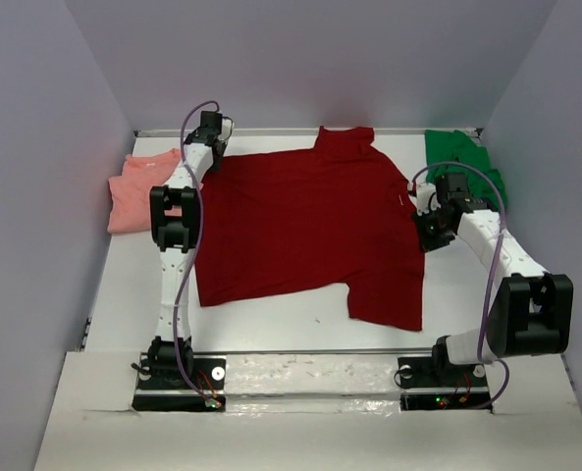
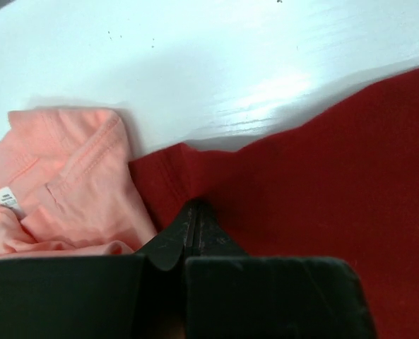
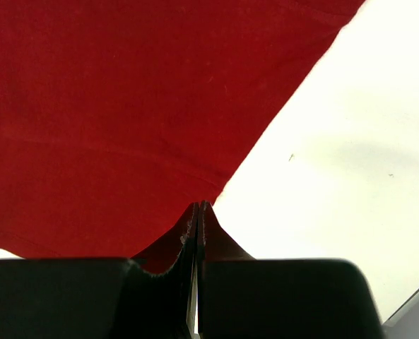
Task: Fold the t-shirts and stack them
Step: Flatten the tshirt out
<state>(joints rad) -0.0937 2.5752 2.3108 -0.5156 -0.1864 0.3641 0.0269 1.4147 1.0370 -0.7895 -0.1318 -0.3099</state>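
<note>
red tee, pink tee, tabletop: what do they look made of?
The dark red t-shirt looks like soft knit cloth, likely cotton jersey, matte; it lies in soft wrinkles. The salmon pink t-shirt is a similar matte knit, with stitched seams and a sewn-in label showing. The table is hard, smooth, white and glossy, given the bright glare; painted or laminated, cannot tell which.

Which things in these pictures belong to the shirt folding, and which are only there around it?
Belong to the job:
red shirt, pinched by the left gripper and the right gripper
pink shirt
green shirt

Not part of it:
table
walls
purple cables
</note>
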